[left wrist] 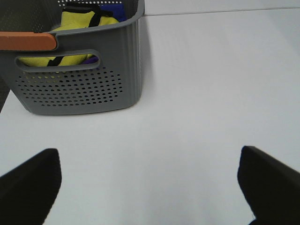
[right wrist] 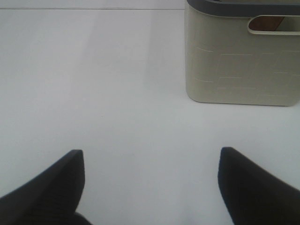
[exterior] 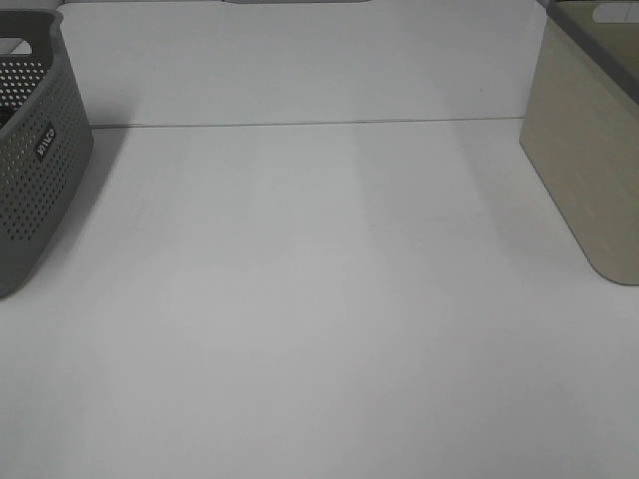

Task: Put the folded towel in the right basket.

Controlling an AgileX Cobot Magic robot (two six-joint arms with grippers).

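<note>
No towel lies on the white table. The right basket, beige with a grey rim, stands at the table's right edge. In the right wrist view it stands ahead of my right gripper, and a reddish-brown patch shows through its handle slot; I cannot tell whether this is the folded towel. My right gripper is open and empty above bare table, short of the basket. My left gripper is open and empty over bare table. Neither gripper shows in the exterior high view.
A grey perforated basket with a small label stands at the left edge. In the left wrist view it holds yellow and blue items, and an orange-brown strip lies on its rim. A seam crosses the table.
</note>
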